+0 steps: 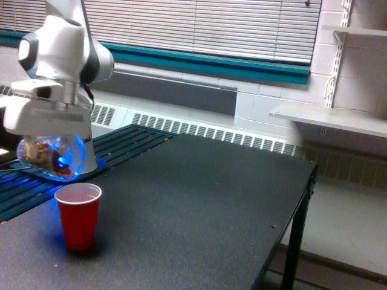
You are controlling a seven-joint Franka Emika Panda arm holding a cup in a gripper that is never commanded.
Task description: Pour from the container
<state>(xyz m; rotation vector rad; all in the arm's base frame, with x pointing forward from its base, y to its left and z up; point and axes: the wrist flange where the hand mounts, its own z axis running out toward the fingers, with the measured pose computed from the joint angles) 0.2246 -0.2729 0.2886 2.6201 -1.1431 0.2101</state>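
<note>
In the exterior view, the clear round container (49,154) with small brown bits inside hangs tipped on its side, just above and behind the red plastic cup (78,215). My gripper (45,127) sits directly over the container and is shut on it; its fingers are mostly hidden by the white hand. The red cup stands upright on the dark table (199,205) near the exterior view's left, its mouth open to the top.
The arm's white base (84,158) with a blue glow stands behind the cup on a blue slatted surface (130,142). The table's edge and leg (297,235) drop off at the exterior view's right. A wall shelf (329,118) lies beyond.
</note>
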